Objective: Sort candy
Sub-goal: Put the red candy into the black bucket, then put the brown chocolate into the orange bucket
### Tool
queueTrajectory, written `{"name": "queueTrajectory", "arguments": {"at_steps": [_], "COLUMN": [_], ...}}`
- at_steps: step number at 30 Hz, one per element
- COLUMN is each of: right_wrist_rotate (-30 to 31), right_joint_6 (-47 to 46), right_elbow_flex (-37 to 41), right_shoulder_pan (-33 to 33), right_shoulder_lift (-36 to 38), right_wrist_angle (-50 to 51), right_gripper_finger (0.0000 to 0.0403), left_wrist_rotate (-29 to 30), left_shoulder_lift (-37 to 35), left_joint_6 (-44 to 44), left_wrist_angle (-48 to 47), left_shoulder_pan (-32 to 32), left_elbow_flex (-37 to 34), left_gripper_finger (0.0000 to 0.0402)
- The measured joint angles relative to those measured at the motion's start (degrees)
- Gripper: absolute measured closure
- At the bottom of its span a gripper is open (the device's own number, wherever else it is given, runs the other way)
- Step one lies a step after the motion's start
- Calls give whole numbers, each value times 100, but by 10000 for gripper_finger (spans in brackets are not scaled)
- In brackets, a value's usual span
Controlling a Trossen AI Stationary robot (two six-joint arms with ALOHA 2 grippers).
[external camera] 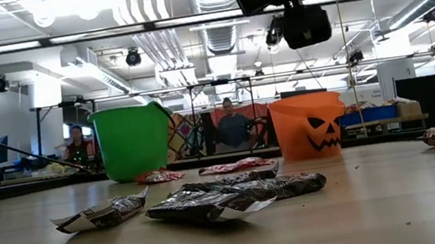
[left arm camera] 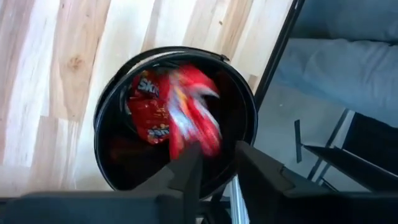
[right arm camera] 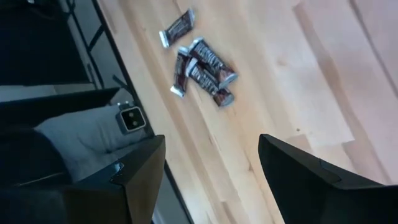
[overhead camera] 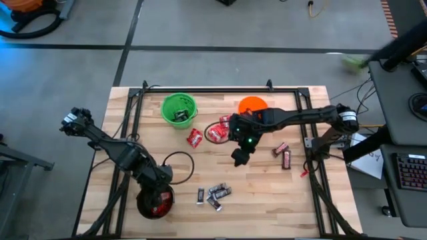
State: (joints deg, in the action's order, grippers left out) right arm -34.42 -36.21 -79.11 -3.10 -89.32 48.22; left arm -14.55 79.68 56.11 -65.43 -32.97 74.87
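In the high view my left gripper (overhead camera: pixel 157 192) hangs over the black bucket (overhead camera: pixel 155 202) at the table's near left. The left wrist view shows it open (left arm camera: pixel 217 158) above red packets (left arm camera: pixel 149 112) in the bucket, with one blurred red packet (left arm camera: pixel 193 109) just past its fingertips. My right gripper (overhead camera: pixel 239 157) is open in mid-table, raised above the wood and holding nothing (right arm camera: pixel 211 180). Several black-silver bars (overhead camera: pixel 213 194) (right arm camera: pixel 202 65) lie toward the near edge. Red packets (overhead camera: pixel 195 138) (overhead camera: pixel 217 132) and two brown-red bars (overhead camera: pixel 283 154) lie flat on the table. My left gripper points down into the black bucket's mouth. The blurred red packet's lower end (left arm camera: pixel 183 146) shows right beside one fingertip (left arm camera: pixel 194 163). I cannot tell whether the finger touches it.
The green bucket (overhead camera: pixel 179 109) and the orange bucket (overhead camera: pixel 252 105) stand near the far edge; the green one holds dark bars. A black frame (overhead camera: pixel 220 89) runs round the table's sides. Bare wood lies between my right gripper and the silver bars. People sit beyond the table (external camera: pixel 233 128).
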Motion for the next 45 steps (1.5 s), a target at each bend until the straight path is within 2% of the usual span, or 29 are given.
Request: {"name": "queueTrajectory", "arguments": {"at_steps": [6,10,13,15,18,22,26,31,36,45], "right_wrist_rotate": [3,40,501,1072,1816,2356,2565,2863,2870,2652], "right_joint_6": [-169,-168,-155,-274,-636,-1287,-1824,-2749,-3578,-4231], "right_elbow_flex": [0,0,0,0,7,168,605,1381,2204,3152], "right_shoulder_pan": [272,455,629,744,840,851,849,851,848,848], "right_shoulder_lift": [19,179,361,495,722,1022,1456,2015,2378,2430], "right_wrist_angle": [62,591,1130,1500,1943,2285,2307,2304,2268,1972], "right_gripper_finger": [154,154,154,154,152,154,156,154,154,154], "left_wrist_rotate": [-202,-411,-307,-3,758,1786,2203,2173,1928,713], "left_shoulder_lift": [0,0,-15,-16,-32,-97,-107,-144,-145,-327], "left_joint_6": [14,-129,-431,-681,-1137,-1909,-2830,-3980,-4672,-4940], "left_wrist_angle": [0,-12,-18,-61,-218,-260,-86,750,1274,2349], "left_shoulder_pan": [-4,-4,24,103,281,620,1063,1617,2106,2960], "left_elbow_flex": [25,267,687,1006,1487,2030,2393,2440,2274,1110], "left_gripper_finger": [264,247,247,253,264,281,291,305,319,324]}}
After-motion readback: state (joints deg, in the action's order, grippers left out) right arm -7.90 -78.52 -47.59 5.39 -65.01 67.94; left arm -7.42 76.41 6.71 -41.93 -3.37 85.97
